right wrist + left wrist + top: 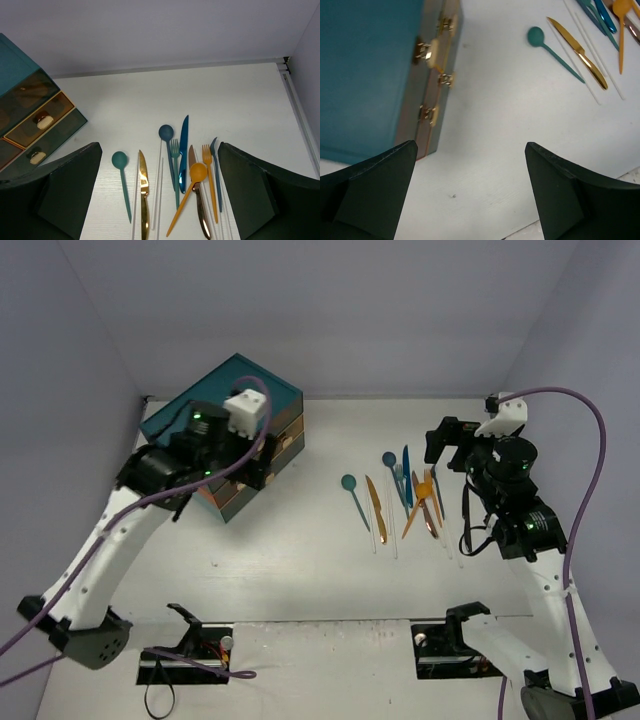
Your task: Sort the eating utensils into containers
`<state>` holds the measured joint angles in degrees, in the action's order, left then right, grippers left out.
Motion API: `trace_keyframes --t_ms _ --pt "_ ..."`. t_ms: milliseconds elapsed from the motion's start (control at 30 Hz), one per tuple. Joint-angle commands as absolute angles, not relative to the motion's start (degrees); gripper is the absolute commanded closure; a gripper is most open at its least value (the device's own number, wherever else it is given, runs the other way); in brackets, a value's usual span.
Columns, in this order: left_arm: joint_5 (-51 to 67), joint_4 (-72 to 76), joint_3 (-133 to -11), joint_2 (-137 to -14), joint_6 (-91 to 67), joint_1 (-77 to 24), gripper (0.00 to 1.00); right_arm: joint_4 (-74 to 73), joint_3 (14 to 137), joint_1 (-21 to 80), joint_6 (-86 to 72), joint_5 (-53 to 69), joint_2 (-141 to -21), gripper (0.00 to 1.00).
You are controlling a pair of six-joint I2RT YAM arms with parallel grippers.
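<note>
Teal chest (pixel 230 375) (drawers (pixel 45 120) pushed in) beside left gripper (pixel 470 146), fingers apart; utensils (pixel 183 150) before right gripper (pixel 160 145), fingers apart.

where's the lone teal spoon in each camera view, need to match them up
Top external: teal spoon sits mid-frame, just right of centre, bowl away from the arms.
Left wrist: upper right, handle running down-right.
Right wrist: lower centre-left, bowl up.
Shared landmark: the gold knife lies just to its right in every view.

White table (pixel 300 570), pale grey walls (pixel 330 310) on three sides
</note>
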<state>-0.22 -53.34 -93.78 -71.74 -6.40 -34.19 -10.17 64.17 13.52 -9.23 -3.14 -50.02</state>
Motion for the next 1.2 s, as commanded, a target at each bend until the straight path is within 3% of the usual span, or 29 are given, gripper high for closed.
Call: trace_keyframes --t_ms 0,400,633,1167 --pt "-8.63 -52.99 -97.63 -79.69 -7.99 -42.85 0.13 -6.06 63.33 13.35 -10.11 -3.76 -48.12 0.0" --pt "-17.46 -49.8 -95.44 -101.94 -6.76 -43.85 0.13 -7.74 60.29 13.27 -11.52 -5.1 -42.09 0.0" --pt "-13.98 -42.0 -92.07 -107.74 -4.39 -39.08 0.13 -9.58 59.94 13.32 -11.86 -4.43 -39.45 0.0" --pt "-20.17 -34.73 -91.69 -114.92 -0.26 -36.12 0.13 -12.09 58.88 13.27 -12.84 -3.96 -35.06 0.0"
